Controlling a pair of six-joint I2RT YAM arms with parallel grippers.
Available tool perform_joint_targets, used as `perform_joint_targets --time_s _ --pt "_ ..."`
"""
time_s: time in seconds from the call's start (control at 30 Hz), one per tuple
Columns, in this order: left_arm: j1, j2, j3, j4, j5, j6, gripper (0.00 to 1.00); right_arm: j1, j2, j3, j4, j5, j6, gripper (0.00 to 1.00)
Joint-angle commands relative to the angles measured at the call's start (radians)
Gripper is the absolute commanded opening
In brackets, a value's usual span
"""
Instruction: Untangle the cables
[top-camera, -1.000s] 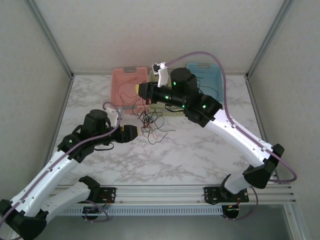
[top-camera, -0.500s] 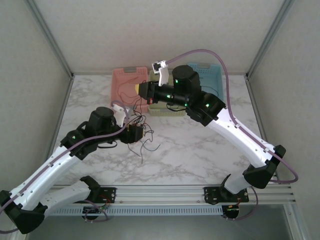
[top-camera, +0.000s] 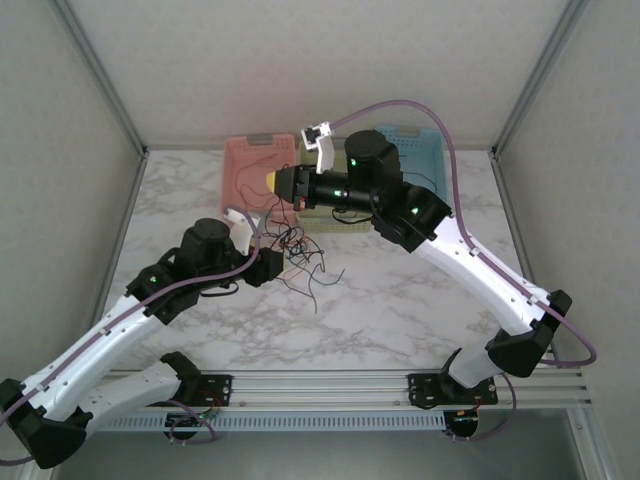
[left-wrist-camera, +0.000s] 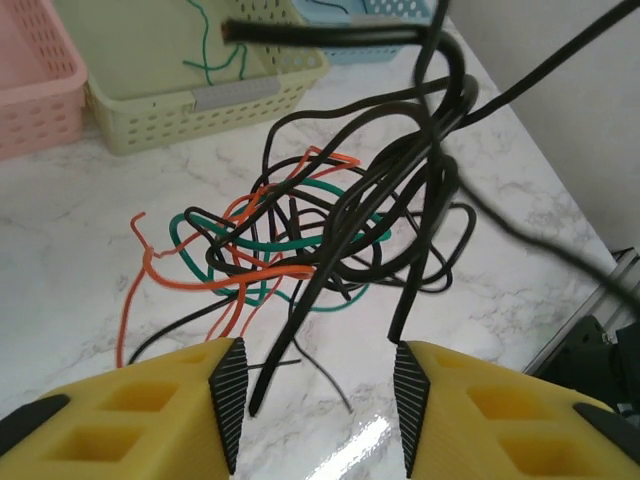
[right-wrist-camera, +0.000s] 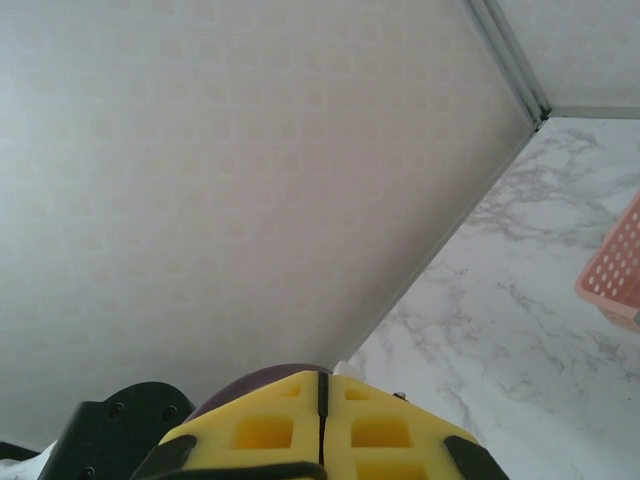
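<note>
The marble bench carries three baskets along its far edge: pink, pale yellow and blue. The cables form a loose clump of black, green and orange-red strands just in front of the pink and yellow baskets, some black strands rising off the surface. The left pincer is at the clump with its fingers apart, black strands passing loosely between them. The right pincer, above the pink basket, is pressed together; whether it pinches a strand cannot be told.
</note>
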Motion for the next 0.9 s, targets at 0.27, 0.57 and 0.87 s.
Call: perform_joint_targets --time_s 0.27,0.57,0.87 --pt "-0.020 -0.011 -0.012 0.101 0.020 -0.008 0.42 -0.002 -0.024 0.030 0.035 -0.030 0.026 0.00" --pt "-0.022 -0.018 -0.035 0.077 -0.021 -0.013 0.10 -0.002 -0.034 0.040 0.025 -0.027 0.018 0.00" --pt "-0.022 -0.034 -0.047 0.035 -0.064 -0.026 0.00 -0.004 -0.056 0.109 -0.078 0.083 -0.109 0.00"
